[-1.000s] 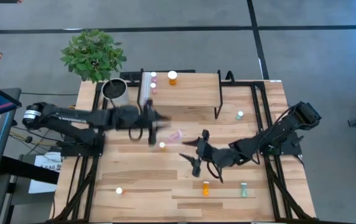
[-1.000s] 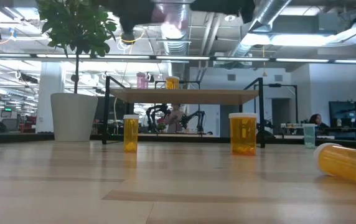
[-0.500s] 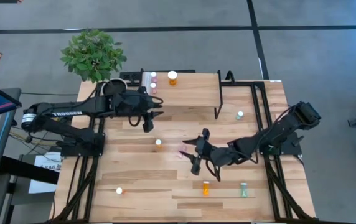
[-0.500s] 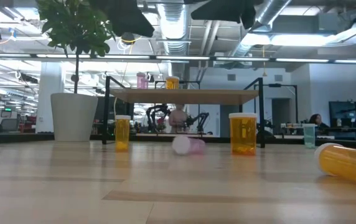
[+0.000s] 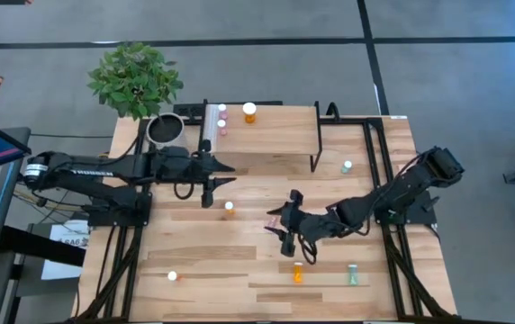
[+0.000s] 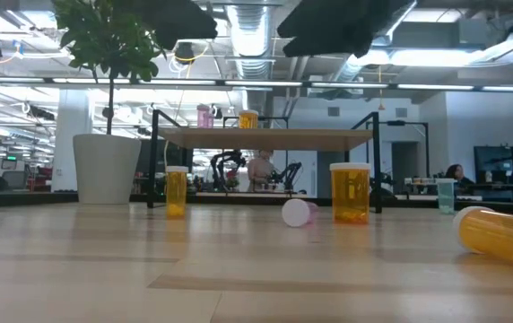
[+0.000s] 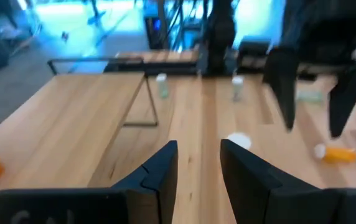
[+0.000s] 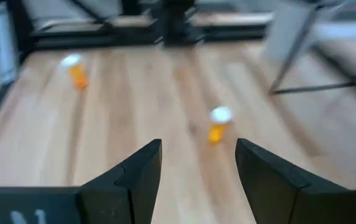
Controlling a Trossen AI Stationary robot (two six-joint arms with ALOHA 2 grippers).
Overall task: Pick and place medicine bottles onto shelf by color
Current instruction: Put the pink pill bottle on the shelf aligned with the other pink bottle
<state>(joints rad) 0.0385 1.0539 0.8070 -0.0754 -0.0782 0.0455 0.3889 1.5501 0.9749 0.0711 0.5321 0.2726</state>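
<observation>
You had three bottles on the shelf at upper centre, six loose on the bench, both the left claw and right claw open and empty.

Left dark six-joint arm stretched across surface from left edge, left end effector mid-surface, fingers parted narrowly, nothing between. Right dark arm bent in from right edge, right end effector low, fingers spread wide, empty.
</observation>
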